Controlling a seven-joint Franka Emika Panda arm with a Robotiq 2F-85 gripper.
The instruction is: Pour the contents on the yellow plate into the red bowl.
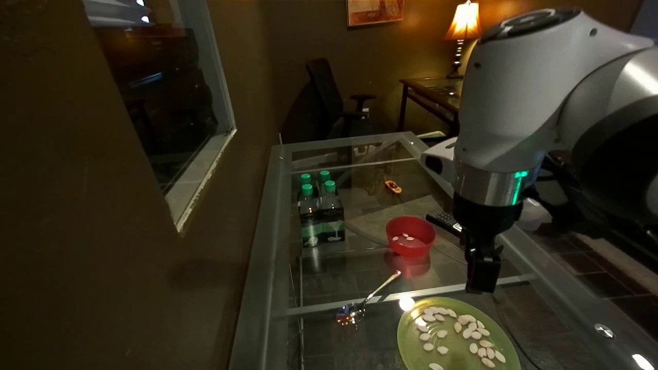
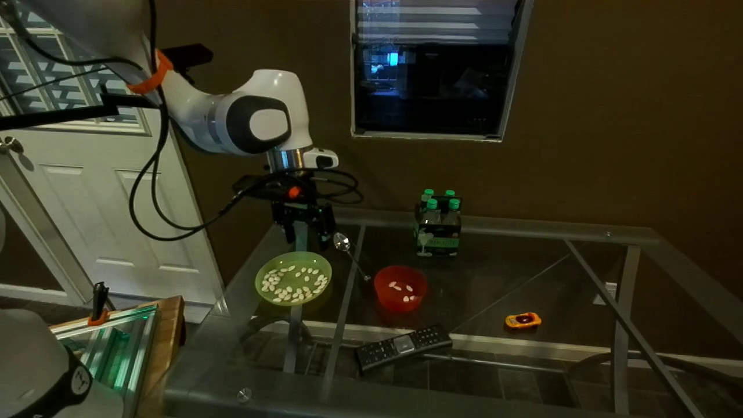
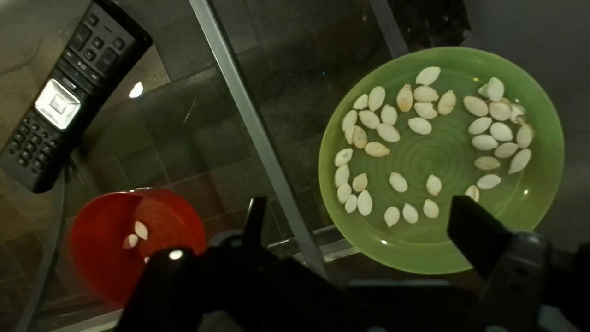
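Observation:
The yellow-green plate (image 1: 455,354) lies flat on the glass table, also seen in an exterior view (image 2: 323,264) and the wrist view (image 3: 548,193). The contents, many pale seed-like pieces (image 3: 398,182), are spread over it. The red bowl (image 1: 411,251) stands upright beside the plate, also in an exterior view (image 2: 400,302) and the wrist view (image 3: 103,267). A few pale pieces lie inside the bowl. My gripper (image 3: 360,203) is open and empty, pointing down above the table near the plate, as both exterior views (image 1: 483,282) (image 2: 306,237) show. Its fingers hide part of the bowl and plate rim in the wrist view.
A metal spoon (image 1: 354,311) lies between plate and wall. A carton of green-capped bottles (image 2: 438,235) stands near the wall beyond the bowl. A black remote (image 2: 403,346) lies near the bowl. A small yellow-orange item (image 2: 522,320) lies farther along the glass table (image 2: 278,386).

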